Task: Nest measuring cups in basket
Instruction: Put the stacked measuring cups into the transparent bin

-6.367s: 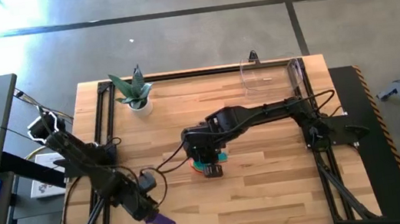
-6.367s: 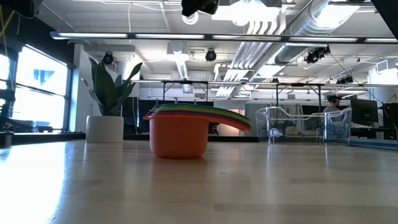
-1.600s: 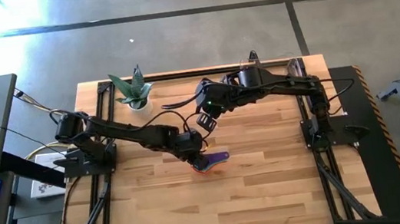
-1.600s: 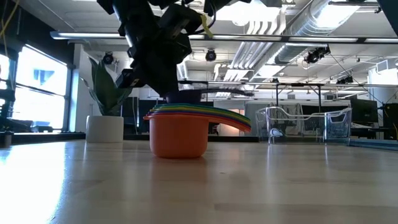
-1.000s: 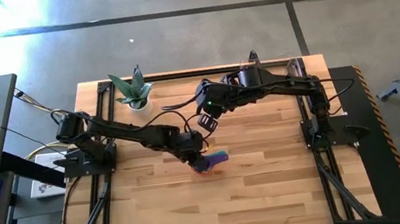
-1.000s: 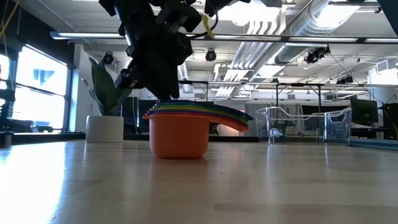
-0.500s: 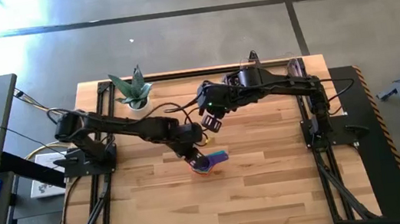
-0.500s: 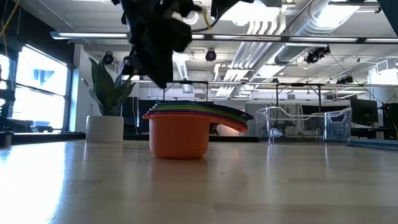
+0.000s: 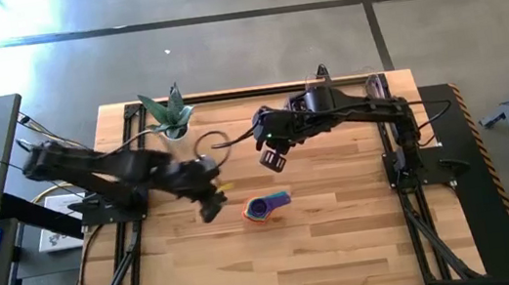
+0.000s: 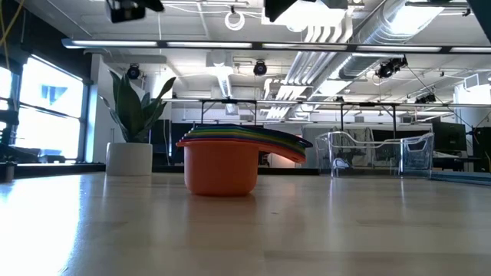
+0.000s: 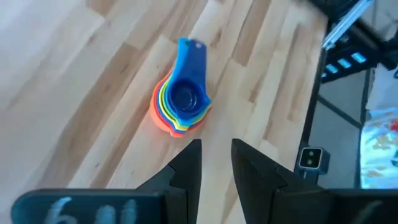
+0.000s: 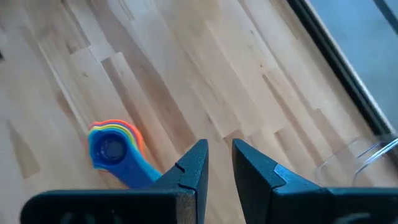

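High view: nested measuring cups (image 9: pixel 263 207) lie between both arms' narrowly parted, empty jaws.

Open tabletop, few obstacles.
Cup stack (image 9: pixel 265 207) stands alone mid-table, bare wood on every side. Left gripper (image 9: pixel 212 207) just beside it at 9 o'clock, right gripper (image 9: pixel 273 160) near at 12, both above the table. Plant (image 9: pixel 171 120) at 11 and basket (image 9: pixel 345 94) at 1, both well apart at the far edge.
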Controlling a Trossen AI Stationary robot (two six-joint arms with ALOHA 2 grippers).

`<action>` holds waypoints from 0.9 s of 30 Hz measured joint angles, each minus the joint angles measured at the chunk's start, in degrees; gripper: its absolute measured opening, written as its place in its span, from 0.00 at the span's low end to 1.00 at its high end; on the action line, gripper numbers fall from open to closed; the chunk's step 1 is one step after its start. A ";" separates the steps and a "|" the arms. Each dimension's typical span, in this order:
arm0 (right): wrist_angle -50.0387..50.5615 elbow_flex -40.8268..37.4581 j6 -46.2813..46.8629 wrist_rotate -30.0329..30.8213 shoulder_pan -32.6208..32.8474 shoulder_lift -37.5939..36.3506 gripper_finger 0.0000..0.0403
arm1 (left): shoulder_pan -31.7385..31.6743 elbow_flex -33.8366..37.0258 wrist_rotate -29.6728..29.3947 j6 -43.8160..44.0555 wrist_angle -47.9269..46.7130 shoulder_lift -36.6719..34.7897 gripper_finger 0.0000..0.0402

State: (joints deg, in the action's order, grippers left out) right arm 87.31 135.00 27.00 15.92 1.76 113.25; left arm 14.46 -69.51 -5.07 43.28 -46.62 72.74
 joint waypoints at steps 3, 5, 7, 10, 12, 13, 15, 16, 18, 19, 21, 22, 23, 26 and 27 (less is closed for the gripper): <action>0.02 0.00 3.01 0.05 0.90 -0.01 0.16 | 5.03 2.03 -6.11 1.01 0.38 -4.66 0.19; -0.04 0.00 5.33 0.09 1.59 -0.02 0.16 | 8.60 3.85 -9.12 1.08 0.66 -7.45 0.19; -0.24 0.00 7.83 0.13 2.21 -0.02 0.16 | 11.82 5.73 -10.90 1.03 1.10 -9.72 0.19; -0.28 0.00 11.40 0.13 3.19 -0.02 0.16 | 15.29 9.17 -13.22 1.05 2.14 -12.84 0.19; -0.32 0.00 13.70 0.15 3.91 -0.02 0.16 | 16.89 12.25 -15.03 1.01 4.38 -14.75 0.19; -0.36 0.00 14.87 0.15 4.28 -0.02 0.16 | 17.54 14.10 -15.50 0.71 6.12 -15.83 0.19; -0.75 0.00 16.56 0.15 5.03 -0.02 0.16 | 18.21 18.20 -15.67 -0.54 10.70 -18.15 0.19; -1.01 0.00 17.07 0.17 5.41 -0.02 0.16 | 18.38 20.39 -15.59 -1.54 13.30 -19.25 0.19; -1.70 0.00 18.08 0.39 6.14 -0.04 0.16 | 18.21 25.14 -14.75 -4.31 19.49 -21.53 0.19; -2.06 0.00 18.25 0.57 6.51 -0.04 0.16 | 17.98 27.48 -14.42 -6.09 22.82 -22.63 0.19; -2.54 0.00 19.45 1.07 7.18 -0.04 0.16 | 17.05 31.96 -13.35 -9.59 30.06 -24.94 0.19; -2.75 0.00 20.19 1.60 7.49 -0.04 0.16 | 16.34 34.05 -13.00 -11.19 33.15 -26.10 0.19; -2.91 0.00 20.98 2.19 7.85 -0.04 0.16 | 15.46 35.88 -12.30 -12.73 35.97 -27.14 0.19; -2.95 0.00 22.54 3.64 8.68 -0.04 0.16 | 12.12 40.71 -10.45 -17.57 41.08 -30.68 0.19; -2.95 0.00 22.63 3.63 8.86 -0.04 0.16 | 10.96 41.96 -10.23 -19.34 42.03 -31.97 0.19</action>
State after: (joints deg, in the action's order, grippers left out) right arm 84.35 135.00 49.63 19.55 10.62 113.21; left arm 25.42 -27.55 -15.30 23.94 -4.59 40.77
